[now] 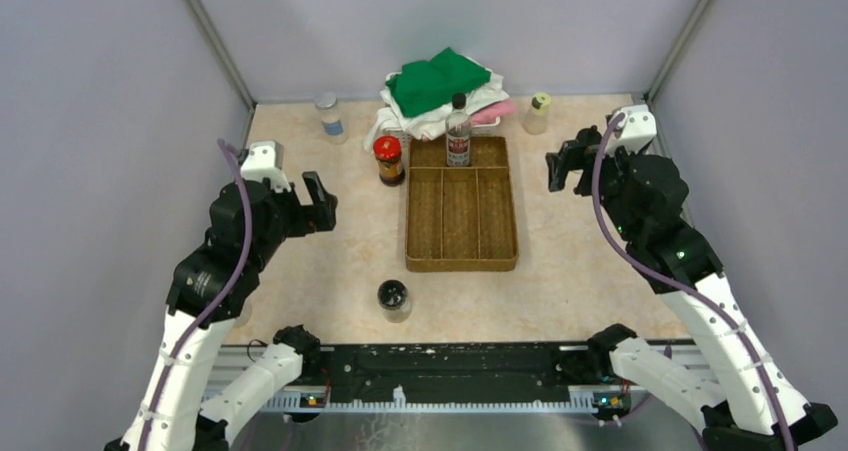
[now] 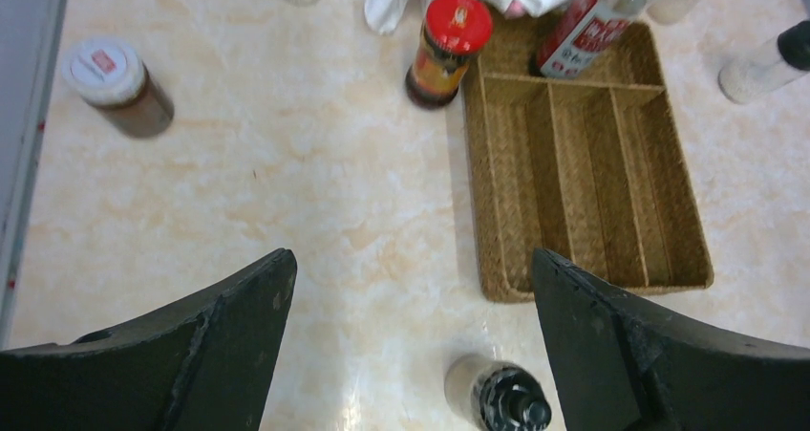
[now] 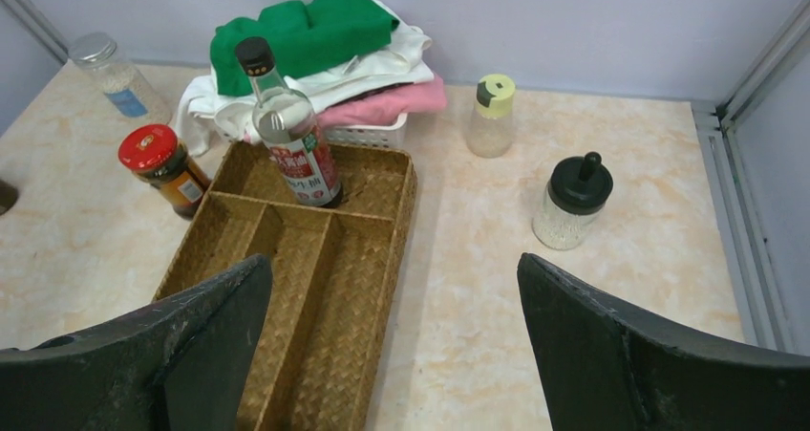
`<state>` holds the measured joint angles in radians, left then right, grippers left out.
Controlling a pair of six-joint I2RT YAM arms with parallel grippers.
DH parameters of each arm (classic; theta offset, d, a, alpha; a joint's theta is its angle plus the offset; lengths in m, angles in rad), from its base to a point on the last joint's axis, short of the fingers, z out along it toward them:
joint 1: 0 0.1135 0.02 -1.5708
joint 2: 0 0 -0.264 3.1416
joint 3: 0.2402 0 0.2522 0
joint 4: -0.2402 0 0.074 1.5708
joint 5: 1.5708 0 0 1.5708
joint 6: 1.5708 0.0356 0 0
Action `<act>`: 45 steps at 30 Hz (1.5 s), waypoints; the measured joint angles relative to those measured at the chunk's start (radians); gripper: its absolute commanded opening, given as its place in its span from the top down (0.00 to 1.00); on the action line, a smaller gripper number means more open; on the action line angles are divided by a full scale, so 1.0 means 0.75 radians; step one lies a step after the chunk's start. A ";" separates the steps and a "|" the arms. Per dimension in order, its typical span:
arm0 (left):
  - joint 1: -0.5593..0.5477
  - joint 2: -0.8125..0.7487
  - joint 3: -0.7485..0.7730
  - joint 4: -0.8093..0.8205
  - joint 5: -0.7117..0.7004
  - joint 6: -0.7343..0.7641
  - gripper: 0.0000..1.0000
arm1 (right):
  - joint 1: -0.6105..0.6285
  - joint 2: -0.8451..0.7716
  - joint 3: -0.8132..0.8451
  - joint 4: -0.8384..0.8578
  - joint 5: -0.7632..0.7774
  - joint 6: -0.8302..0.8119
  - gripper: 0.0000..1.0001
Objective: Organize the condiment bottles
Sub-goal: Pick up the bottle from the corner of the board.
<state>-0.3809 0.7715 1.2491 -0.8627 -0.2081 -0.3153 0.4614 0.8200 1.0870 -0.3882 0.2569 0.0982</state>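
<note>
A brown woven divided tray (image 1: pixel 461 233) lies on the pale marbled table (image 1: pixel 580 261). The tall clear glass bottle with black cap and red label (image 1: pixel 458 133) stands upright in the tray's far cross compartment. The squat red-lidded jar (image 1: pixel 388 159) stands just outside the tray's far left corner. The clear grey-lidded jar with a blue label (image 1: pixel 329 116) is farther out beyond that corner, and the yellowish-lidded bottle (image 1: pixel 537 113) is beyond the far right corner. A black-lidded clear jar (image 1: pixel 393 299) sits off the tray's near left corner. A black-knobbed glass jar (image 3: pixel 573 202) stands to the tray's right (only the wrist views show it), and a white-lidded brown jar (image 2: pixel 115 82) stands well to its left. A heap of green and white cloths (image 1: pixel 440 86) lies behind the tray. The left gripper (image 2: pixel 413 264) and right gripper (image 3: pixel 396 264) hang on either side of the tray, fingers spread wide, clasping nothing.
</note>
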 measured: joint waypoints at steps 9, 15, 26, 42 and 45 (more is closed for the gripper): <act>0.000 -0.125 -0.097 -0.152 -0.049 -0.113 0.01 | 0.000 -0.028 -0.066 -0.049 -0.028 0.015 0.01; 0.000 -0.073 -0.134 -0.151 -0.057 -0.139 0.01 | 0.001 -0.013 -0.159 -0.040 -0.035 0.025 0.01; 0.013 0.365 -0.167 0.071 0.015 -0.076 0.01 | -0.126 0.030 -0.165 -0.039 0.099 0.082 0.01; 0.502 1.100 0.558 0.288 0.363 0.110 0.01 | -0.464 0.550 0.110 -0.097 -0.144 0.267 0.05; 0.519 1.192 0.638 0.317 0.370 0.117 0.01 | -0.464 0.634 0.189 -0.089 -0.178 0.264 0.05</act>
<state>0.0086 1.6653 1.7279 -0.6250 0.0696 -0.2272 0.1131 1.2957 1.2285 -0.4549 0.1238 0.2962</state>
